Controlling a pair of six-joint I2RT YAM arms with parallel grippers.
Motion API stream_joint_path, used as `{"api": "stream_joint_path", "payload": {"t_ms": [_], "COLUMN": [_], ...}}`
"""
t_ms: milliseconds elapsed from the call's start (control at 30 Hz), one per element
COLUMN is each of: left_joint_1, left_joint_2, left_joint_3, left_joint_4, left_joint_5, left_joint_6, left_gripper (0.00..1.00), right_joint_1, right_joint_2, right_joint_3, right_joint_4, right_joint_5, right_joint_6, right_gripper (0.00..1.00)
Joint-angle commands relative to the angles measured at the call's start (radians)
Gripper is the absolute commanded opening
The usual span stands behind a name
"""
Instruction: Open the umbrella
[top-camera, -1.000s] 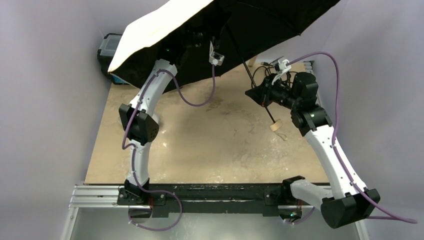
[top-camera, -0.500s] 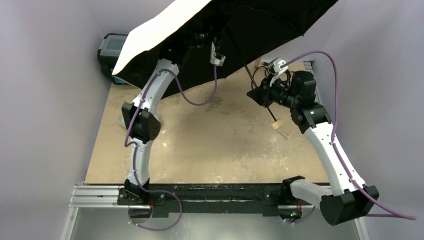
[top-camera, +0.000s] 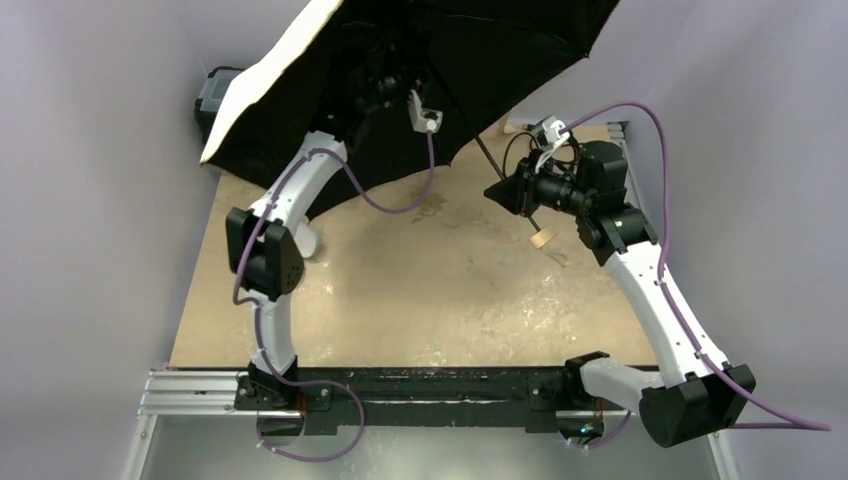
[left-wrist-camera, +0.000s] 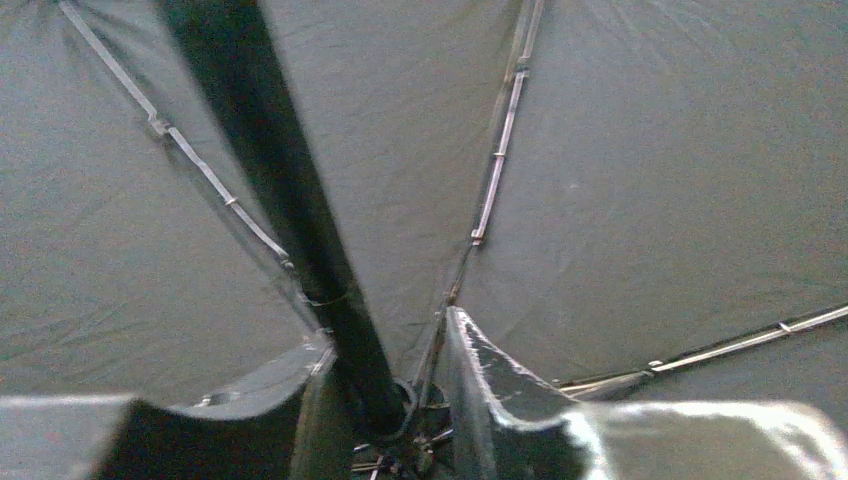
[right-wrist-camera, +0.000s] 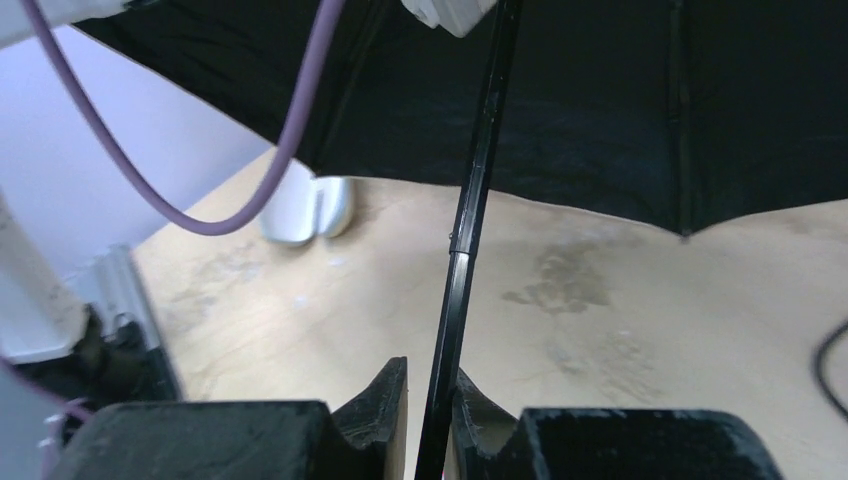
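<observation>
The umbrella (top-camera: 500, 50) is spread open over the back of the table, black lining facing me and a tan outer edge (top-camera: 265, 85) at the left. Its thin black shaft (top-camera: 488, 160) slants down to the pale wooden knob (top-camera: 540, 238), which hangs above the tabletop. My left gripper (top-camera: 385, 90) is up under the canopy; in the left wrist view its fingers (left-wrist-camera: 480, 370) stand open on either side of the shaft (left-wrist-camera: 290, 220) by the rib hub. My right gripper (right-wrist-camera: 432, 370) straddles the lower shaft (right-wrist-camera: 470, 200), slightly open, with a slit of table showing on the left side.
A black toolbox (top-camera: 215, 95) sits at the back left, partly under the canopy. A pair of rounded white objects lies beside the left arm's elbow, seen again in the right wrist view. Lavender walls close in on both sides.
The canopy has swung left and tipped, showing more black lining. The left arm shifted left with it. The knob moved up and left. Both grippers' jaws have eased apart.
</observation>
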Motion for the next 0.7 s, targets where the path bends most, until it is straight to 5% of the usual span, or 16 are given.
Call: {"api": "stream_joint_path", "payload": {"t_ms": [0, 333, 667], "left_joint_1": [0.187, -0.079, -0.206], "left_joint_2": [-0.207, -0.385, -0.528], "left_joint_3": [-0.261, -0.547, -0.666], "left_joint_4": [0.359, 0.464, 0.367], "left_joint_5": [-0.393, -0.184, 0.036], "left_joint_6": [-0.047, -0.155, -0.300], "left_gripper": [0.40, 0.56, 0.73], "right_joint_1": [0.049, 0.049, 0.049], "right_joint_2": [-0.062, -0.090, -0.152], "right_joint_3": [-0.038, -0.105, -0.188], "right_joint_4": [-0.040, 0.386, 0.613], "right_joint_5": [-0.393, -0.309, -0.104], "right_joint_6": [0.135, 0.423, 0.559], "right_gripper": [0.00, 0.00, 0.00]}}
